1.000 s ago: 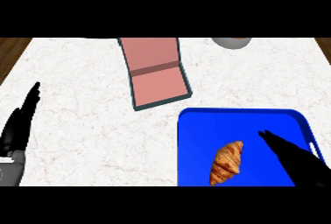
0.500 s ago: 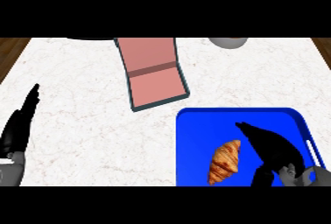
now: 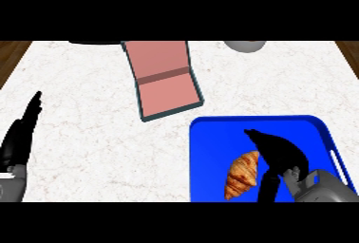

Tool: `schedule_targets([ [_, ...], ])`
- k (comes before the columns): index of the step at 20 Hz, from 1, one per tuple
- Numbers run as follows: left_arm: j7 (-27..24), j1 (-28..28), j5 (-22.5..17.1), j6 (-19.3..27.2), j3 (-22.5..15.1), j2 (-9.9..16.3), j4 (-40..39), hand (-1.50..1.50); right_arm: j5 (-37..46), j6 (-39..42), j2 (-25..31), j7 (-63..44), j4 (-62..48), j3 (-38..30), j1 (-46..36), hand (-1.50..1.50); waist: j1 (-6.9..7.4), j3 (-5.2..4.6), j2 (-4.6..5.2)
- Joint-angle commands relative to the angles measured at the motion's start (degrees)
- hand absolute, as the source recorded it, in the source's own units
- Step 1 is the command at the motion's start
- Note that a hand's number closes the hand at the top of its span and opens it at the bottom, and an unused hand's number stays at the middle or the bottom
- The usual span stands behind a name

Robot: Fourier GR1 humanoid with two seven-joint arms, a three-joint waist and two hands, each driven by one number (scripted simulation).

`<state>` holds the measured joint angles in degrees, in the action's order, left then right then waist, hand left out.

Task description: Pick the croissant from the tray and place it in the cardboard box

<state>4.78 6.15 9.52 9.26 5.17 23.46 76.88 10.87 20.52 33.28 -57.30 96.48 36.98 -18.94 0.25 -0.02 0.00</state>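
A kitchen, going by what shows: a white marbled worktop point(image 3: 98, 123) with brown wood past its far corners, a blue tray point(image 3: 210, 156) carrying a croissant point(image 3: 242, 174), an open pink-lined box point(image 3: 165, 78) lying flat, and part of a grey rounded vessel point(image 3: 245, 45) at the far edge

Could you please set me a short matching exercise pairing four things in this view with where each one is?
Things:
1. croissant
2. cardboard box
3. left hand
4. right hand

Places:
A. near the view's left edge, open and resting
B. on the blue tray
C. over the tray, just right of the pastry
D. on the counter, beyond the tray

Pairs: 1-B, 2-D, 3-A, 4-C
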Motion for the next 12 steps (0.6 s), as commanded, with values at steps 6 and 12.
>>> schedule_targets([
  [6,0.18,0.70,0.36,-2.93,3.13,1.05,0.19,0.00,1.01,7.26,-7.57,-7.06,4.93,-3.11,1.30,-1.50,-0.22,0.00,-0.07],
  [12,-2.61,-1.20,1.98,-1.31,2.58,-2.82,-1.63,0.00,4.19,7.99,-12.21,-5.92,2.44,-2.92,0.15,-1.50,-0.18,-0.01,-0.01],
])
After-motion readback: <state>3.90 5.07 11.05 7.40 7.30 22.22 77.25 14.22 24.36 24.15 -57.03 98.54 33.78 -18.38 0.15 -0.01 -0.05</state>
